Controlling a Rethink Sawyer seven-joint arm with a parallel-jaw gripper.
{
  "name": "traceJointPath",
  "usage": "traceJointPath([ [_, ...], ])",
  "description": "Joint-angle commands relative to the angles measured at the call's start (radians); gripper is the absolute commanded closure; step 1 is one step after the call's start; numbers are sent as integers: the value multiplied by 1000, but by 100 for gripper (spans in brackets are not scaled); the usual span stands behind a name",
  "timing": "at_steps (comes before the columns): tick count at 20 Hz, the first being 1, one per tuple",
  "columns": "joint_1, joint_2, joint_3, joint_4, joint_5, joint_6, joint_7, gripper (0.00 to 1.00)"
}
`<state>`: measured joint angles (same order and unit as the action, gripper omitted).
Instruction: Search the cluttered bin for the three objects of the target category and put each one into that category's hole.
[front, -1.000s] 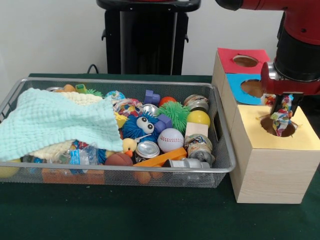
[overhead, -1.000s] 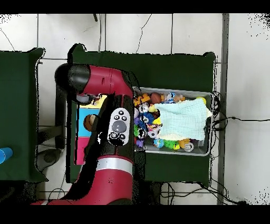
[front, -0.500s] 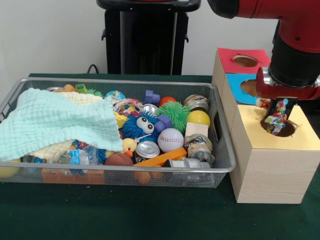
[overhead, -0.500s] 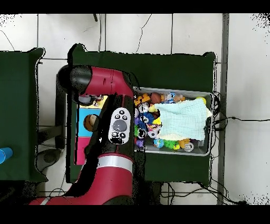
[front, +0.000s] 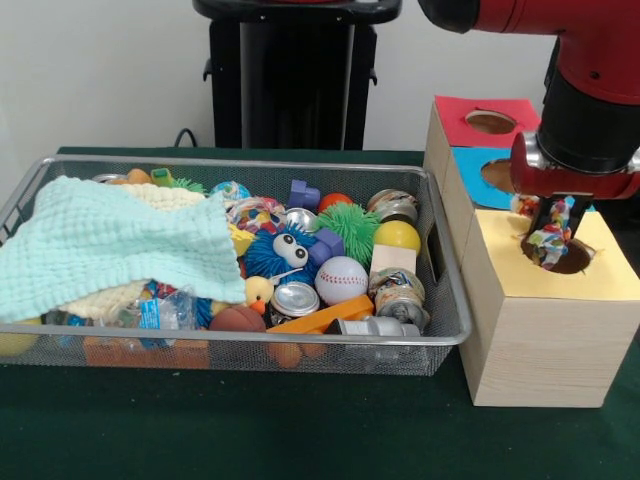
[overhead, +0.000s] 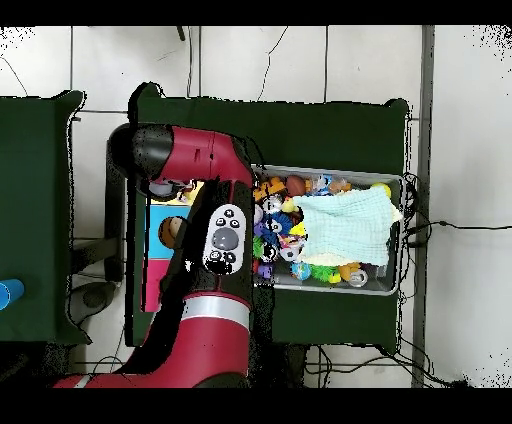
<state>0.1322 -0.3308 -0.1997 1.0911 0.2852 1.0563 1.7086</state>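
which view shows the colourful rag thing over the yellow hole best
The front view. There the rag hangs from the hand, its lower end at the dark hole in the yellow box top. In the overhead view the red arm covers that spot, so neither the rag nor the hole shows.

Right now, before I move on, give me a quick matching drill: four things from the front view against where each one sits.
Things:
1. rag toy
2. baseball
3. knit cloth
4. red hole

Places:
A. draped over the bin's left half
B. on the box farthest from the camera
C. in the gripper, at the yellow hole
D. in the bin, right of the blue fuzzy toy

Pairs: 1-C, 2-D, 3-A, 4-B
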Motion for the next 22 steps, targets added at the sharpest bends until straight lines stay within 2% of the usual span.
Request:
traceJointPath([
  [1,-2,30,21,93,-23,-76,225,100],
  [2,-5,27,27,102,-17,-94,222,100],
  [3,-6,27,27,103,-17,-101,222,0],
  [16,2,19,25,106,-8,-71,236,0],
  [22,19,-84,-5,138,-13,41,232,0],
])
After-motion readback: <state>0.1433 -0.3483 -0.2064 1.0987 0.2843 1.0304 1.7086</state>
